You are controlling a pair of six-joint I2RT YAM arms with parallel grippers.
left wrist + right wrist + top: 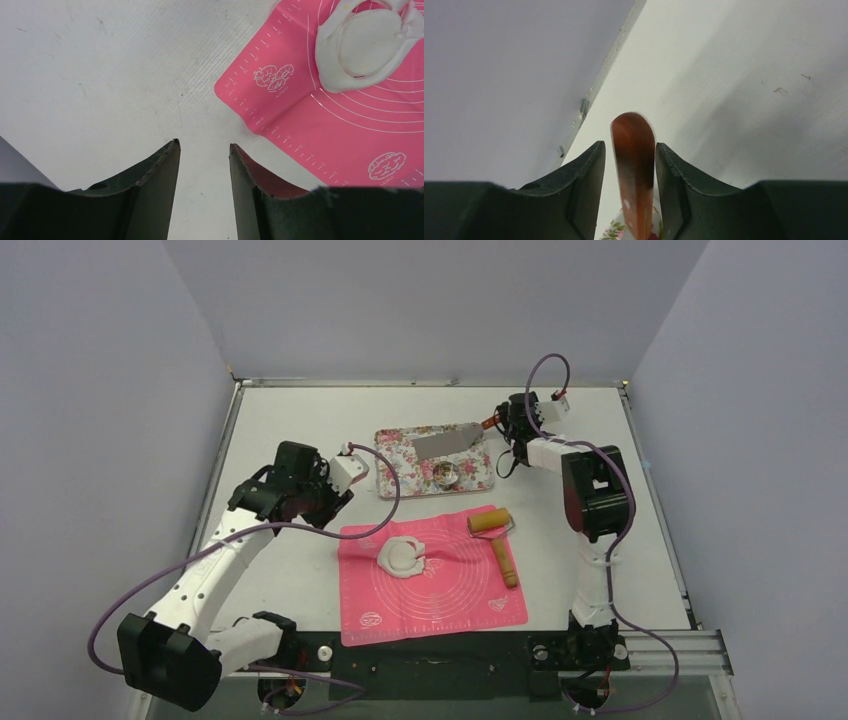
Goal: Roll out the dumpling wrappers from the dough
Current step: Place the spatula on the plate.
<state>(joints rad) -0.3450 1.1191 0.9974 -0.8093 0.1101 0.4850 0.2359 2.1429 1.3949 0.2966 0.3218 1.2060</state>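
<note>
So the left gripper [202, 145] hangs with its jaws apart and nothing in them. It's over bare white table [290, 420] just off a corner of the pink silicone mat [440, 605], with lots of open tabletop around it. The right gripper [629, 145] is out near the far right edge, fingers either side of a wooden handle [633, 170]. Honestly can't tell if it's squeezing or just straddling it. That's the cleaver [445, 443], blade lying on the floral tray [385, 468] near the ring cutter [446, 476]. The dough [332, 75] sits on the mat's left part, with a round dumpling wrapper [367, 42] cut inside it. The rolling pin [497, 540] lies at the mat's far right corner. Pale lilac walls [100, 390] box in three sides.
</note>
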